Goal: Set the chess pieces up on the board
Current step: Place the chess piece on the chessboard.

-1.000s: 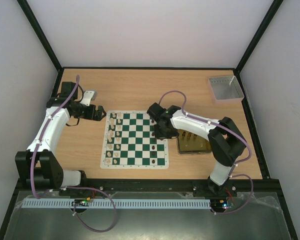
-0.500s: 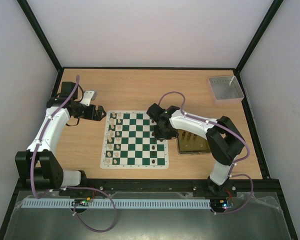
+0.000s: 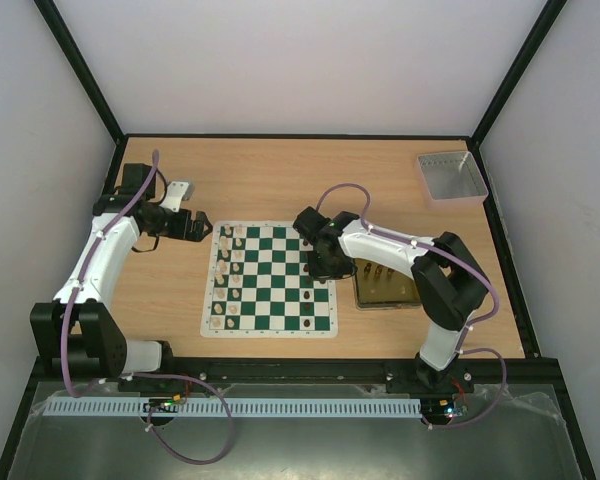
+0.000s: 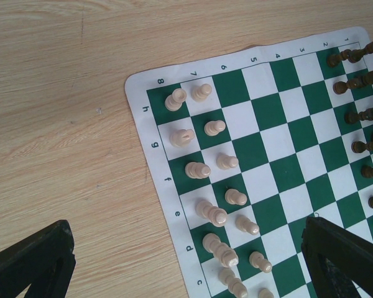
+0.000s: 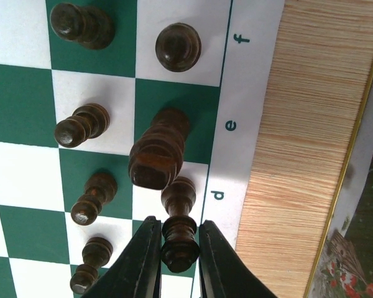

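On the wooden table [image 3: 270, 180], a grey tray [image 3: 452, 176] sits beyond a gold tin [image 3: 388, 293].

Bright, even light; edges perhaps soft.

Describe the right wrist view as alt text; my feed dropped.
The right tool is shut on a dark brown chess piece at the edge of the board, by the letter d. Six more dark pieces stand nearby, with the wooden table to the right.

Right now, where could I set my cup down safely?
The wood behind the board, across to the grey tray, is bare, and so are the board's middle squares. It is crowded along the board's sides: cream pieces left, dark pieces right, where the right fingers pinch one beside the gold tin.
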{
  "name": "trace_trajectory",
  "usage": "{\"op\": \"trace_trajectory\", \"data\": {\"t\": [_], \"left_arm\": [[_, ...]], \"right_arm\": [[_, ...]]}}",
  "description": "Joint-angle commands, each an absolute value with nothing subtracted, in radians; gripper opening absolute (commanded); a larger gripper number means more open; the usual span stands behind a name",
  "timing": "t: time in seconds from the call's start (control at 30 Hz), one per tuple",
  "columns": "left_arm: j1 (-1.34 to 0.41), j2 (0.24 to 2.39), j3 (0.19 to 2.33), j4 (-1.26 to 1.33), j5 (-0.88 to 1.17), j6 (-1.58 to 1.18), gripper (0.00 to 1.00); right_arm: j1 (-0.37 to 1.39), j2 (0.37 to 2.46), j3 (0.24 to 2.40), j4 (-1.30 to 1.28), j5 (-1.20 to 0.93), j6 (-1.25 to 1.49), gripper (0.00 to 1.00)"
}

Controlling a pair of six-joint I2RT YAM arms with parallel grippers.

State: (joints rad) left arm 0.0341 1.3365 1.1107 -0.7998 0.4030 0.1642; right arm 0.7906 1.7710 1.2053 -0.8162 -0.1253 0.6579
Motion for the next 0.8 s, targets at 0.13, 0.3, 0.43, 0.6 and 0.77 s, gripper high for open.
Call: {"op": "trace_trajectory", "data": {"t": [0.13, 0.3, 0.43, 0.6, 0.77], "left_arm": [[0.044, 1.325, 1.098, -0.804, 0.41, 0.158, 0.99], [0.044, 1.325, 1.098, -0.804, 0.409, 0.158, 0.99], [0.044, 1.324, 1.098, -0.804, 0.408, 0.157, 0.99], [0.044, 1.324, 1.097, -0.804, 0.408, 0.158, 0.99], [0.044, 1.324, 1.098, -0.804, 0.411, 0.158, 0.99]], "right_arm": [[0.797, 1.8, 1.24, -0.823, -0.131, 0.647, 0.19], [0.797, 1.801, 1.24, -0.818, -0.142, 0.643, 0.2], [0.797, 1.803, 1.238, -0.816, -0.146, 0.641, 0.2], [0.797, 1.797, 1.236, -0.82, -0.145, 0.64, 0.29], [0.796, 1.783, 1.231, -0.831, -0.134, 0.64, 0.31]]}}
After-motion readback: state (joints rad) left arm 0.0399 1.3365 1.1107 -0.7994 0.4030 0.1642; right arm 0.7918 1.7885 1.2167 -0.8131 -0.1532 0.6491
